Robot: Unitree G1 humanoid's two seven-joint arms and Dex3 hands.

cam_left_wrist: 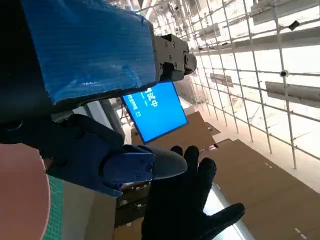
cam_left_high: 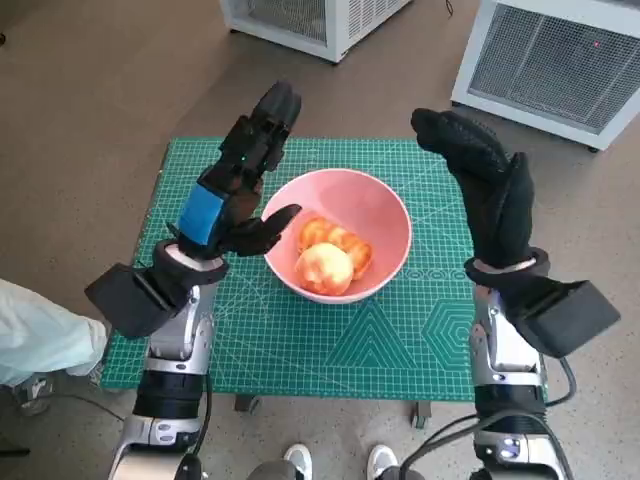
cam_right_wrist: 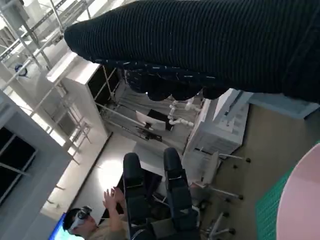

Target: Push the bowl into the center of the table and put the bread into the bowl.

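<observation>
A green cutting mat (cam_left_high: 300, 340) printed with a pale grid and geometric line patterns covers the small table, which stands on a brown floor (cam_left_high: 100, 90). At the far left edge of the head view, a person's pale-clad leg (cam_left_high: 40, 340) sits beside the table. Two white cabinets with grilled fronts (cam_left_high: 545, 70) stand on the floor beyond the table's far side.

The left hand (cam_left_high: 240, 180), black with a smooth blue tape panel on its back, is raised above the mat's left half. Its fingers are extended and apart, and it holds nothing; the thumb tip is well above the bowl's left rim, not touching it.

The pink bowl (cam_left_high: 385, 215), round, smooth and glossy, sits on the mat near the table's centre. The bread (cam_left_high: 330, 258) lies inside it: rounded pieces with golden-orange crust, the nearest one paler.

The right hand (cam_left_high: 490, 190), in a ribbed black knitted glove, is raised to the right of the bowl, well apart from it. Its fingers are extended and it grips nothing.

In the right wrist view, a person wearing a headset (cam_right_wrist: 82, 220) raises a hand in the background; white ceiling trusses show overhead.
</observation>
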